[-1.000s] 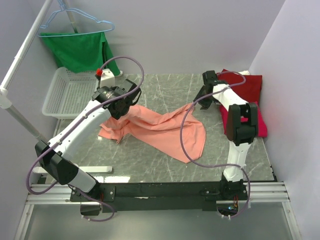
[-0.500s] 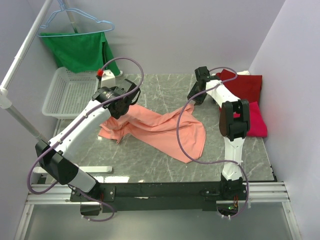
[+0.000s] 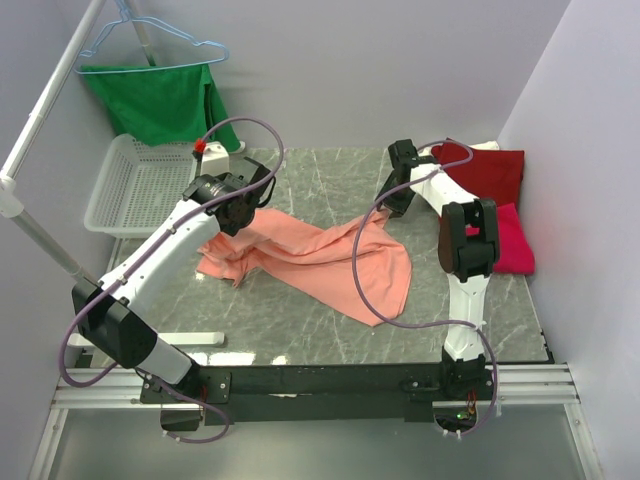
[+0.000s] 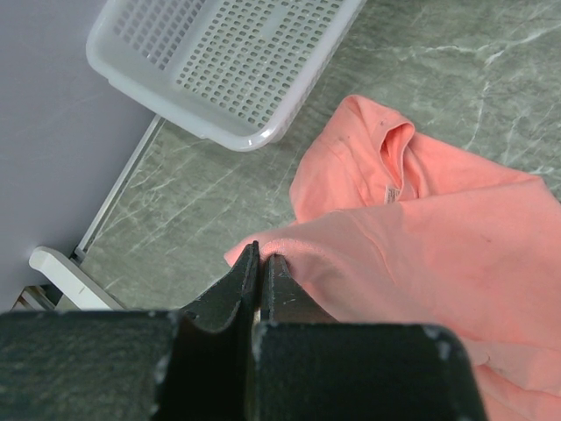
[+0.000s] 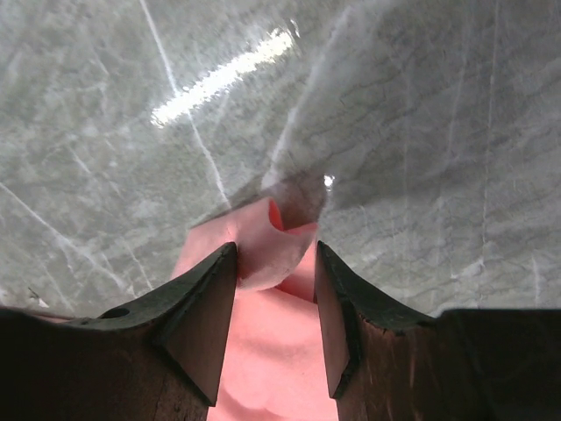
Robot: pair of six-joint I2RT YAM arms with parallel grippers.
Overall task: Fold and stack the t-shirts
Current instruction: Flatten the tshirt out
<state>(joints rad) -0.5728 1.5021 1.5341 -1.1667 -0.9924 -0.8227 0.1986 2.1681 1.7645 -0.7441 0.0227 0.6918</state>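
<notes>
The salmon-pink t-shirt point(image 3: 330, 255) lies crumpled on the worktop point(image 3: 300, 320), just right of the white basket point(image 3: 140, 185). The left end effector point(image 4: 260, 257) is clamped on a fold of the shirt's edge on the side nearest the basket. At the shirt's corner far from the basket, the right end effector point(image 5: 274, 249) stands with jaws apart, straddling the cloth. The dark red t-shirt point(image 3: 495, 170) and the crimson-pink t-shirt point(image 3: 510, 250) lie farthest from the basket.
</notes>
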